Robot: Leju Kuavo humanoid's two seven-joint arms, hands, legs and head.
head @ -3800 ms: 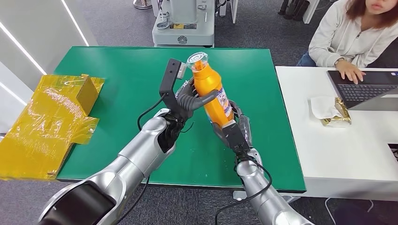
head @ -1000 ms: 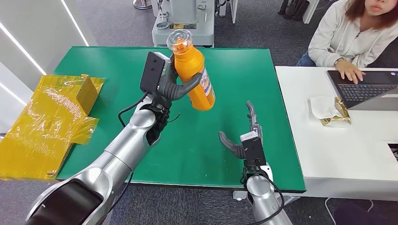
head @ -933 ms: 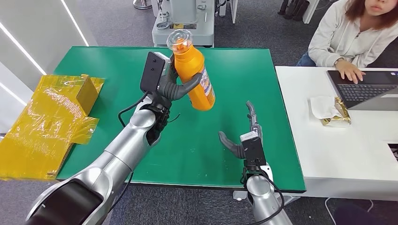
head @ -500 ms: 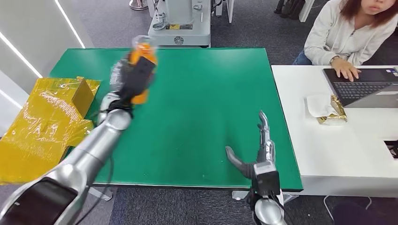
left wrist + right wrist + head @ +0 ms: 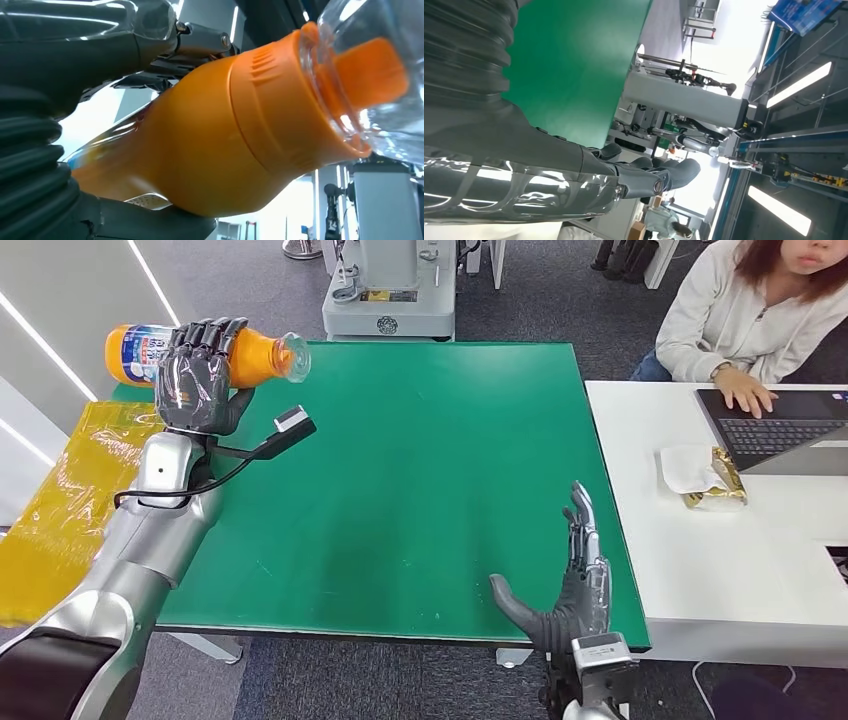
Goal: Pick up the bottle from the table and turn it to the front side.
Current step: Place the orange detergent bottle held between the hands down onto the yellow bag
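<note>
An orange bottle [image 5: 260, 347] with a clear cap and a blue-white label lies on its side in the air above the far left corner of the green table [image 5: 420, 460]. My left hand [image 5: 195, 375] grips it around the middle, cap pointing right. In the left wrist view the orange bottle [image 5: 225, 135] sits close against my left hand [image 5: 75, 45], clear cap outward. My right hand [image 5: 570, 590] is raised above the table's near edge, fingers spread, holding nothing. The right wrist view has my right hand [image 5: 574, 170] empty beside the green table [image 5: 574, 65].
Yellow crumpled wrapping [image 5: 70, 500] lies on the table's left side. A person [image 5: 750, 310] sits at the white desk [image 5: 740, 560] on the right, typing on a laptop [image 5: 790, 430]; a tissue and gold packet [image 5: 705, 475] lie there. A grey machine base [image 5: 390, 290] stands behind the table.
My left arm has swung the bottle left and tipped it from upright to lying sideways. My right hand has let go of it and moved up and back toward the near table edge.
</note>
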